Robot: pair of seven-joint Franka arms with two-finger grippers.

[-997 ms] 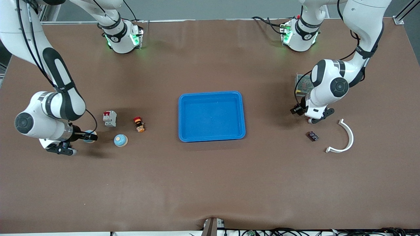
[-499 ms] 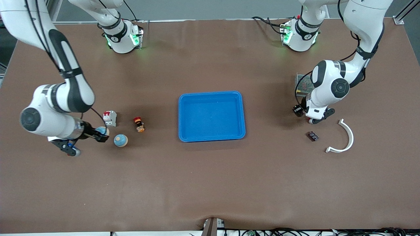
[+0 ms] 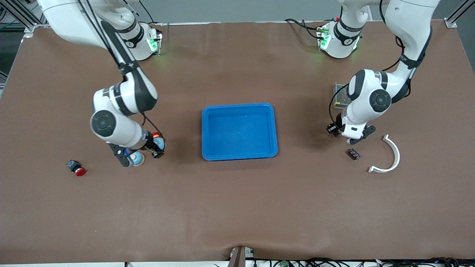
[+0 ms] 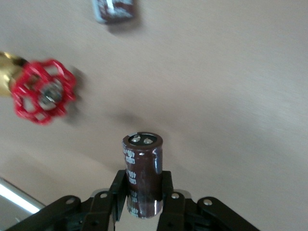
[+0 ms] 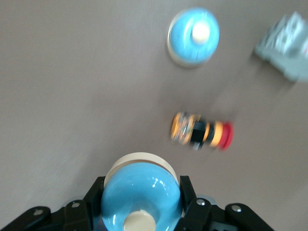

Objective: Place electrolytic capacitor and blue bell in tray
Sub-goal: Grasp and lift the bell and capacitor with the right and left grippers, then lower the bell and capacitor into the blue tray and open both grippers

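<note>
The blue bell (image 5: 141, 195), clamped in the right gripper (image 3: 156, 146), has travelled from the right arm's end of the tabletop (image 3: 237, 207) toward the tray (image 3: 239, 131) — now still well short of its rim. The left gripper (image 4: 143, 199) holds the electrolytic capacitor (image 4: 141, 174) in closed fingers, barely shifted — both drops remain.

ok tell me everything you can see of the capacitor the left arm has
The electrolytic capacitor is a short upright cylinder in a glossy dark-brown sleeve with pale printing down its side. Its top is a dark disc with two small silvery terminals. The left gripper is shut on its lower half, one black finger on each side, and holds it in the air over bare brown table, between the tray and a white curved piece. Nothing else touches it.
</note>
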